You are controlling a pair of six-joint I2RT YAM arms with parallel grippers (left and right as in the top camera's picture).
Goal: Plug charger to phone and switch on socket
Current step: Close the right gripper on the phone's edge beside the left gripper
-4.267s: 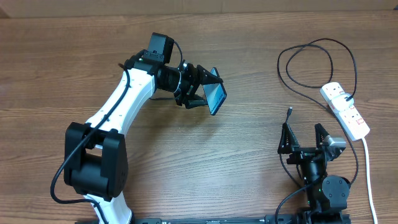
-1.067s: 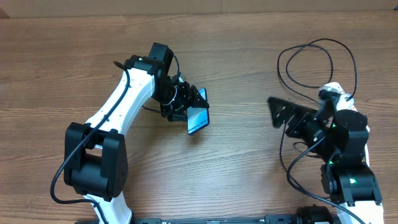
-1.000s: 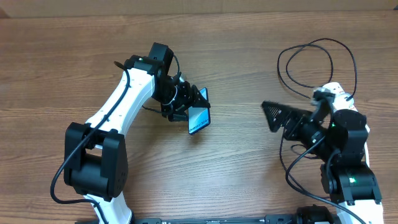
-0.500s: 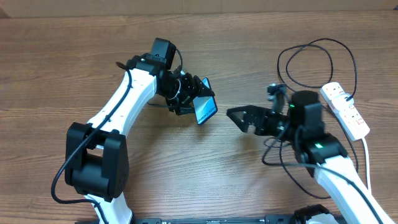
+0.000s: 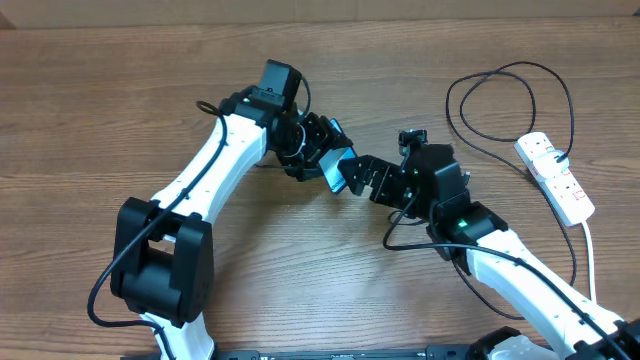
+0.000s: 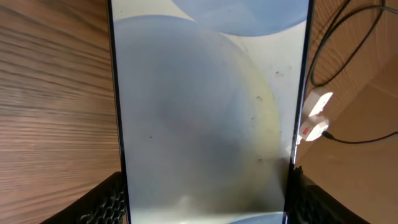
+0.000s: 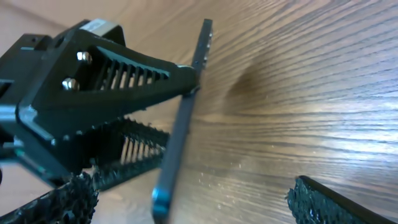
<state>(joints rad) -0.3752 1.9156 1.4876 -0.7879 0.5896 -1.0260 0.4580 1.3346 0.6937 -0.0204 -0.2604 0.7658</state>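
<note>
Left jaws: pinching the phone [image 5: 335,170] by one end, holding it tilted above the middle of the worktop [image 5: 100,100].
Right jaws: spread wide, the 2 fingers either side of the phone's thin free edge, with a gap on each side.
Phone screen: pale blue-white, filling the left wrist view.
Charger [image 5: 448,103]: looped near the far right corner.
Socket [image 5: 556,177]: flat by the right edge, beside the loop.

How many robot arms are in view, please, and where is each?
2. The left arm reaches in from the lower left and holds the phone at mid-table; the right arm reaches in from the lower right, its jaws open beside the phone.
</note>
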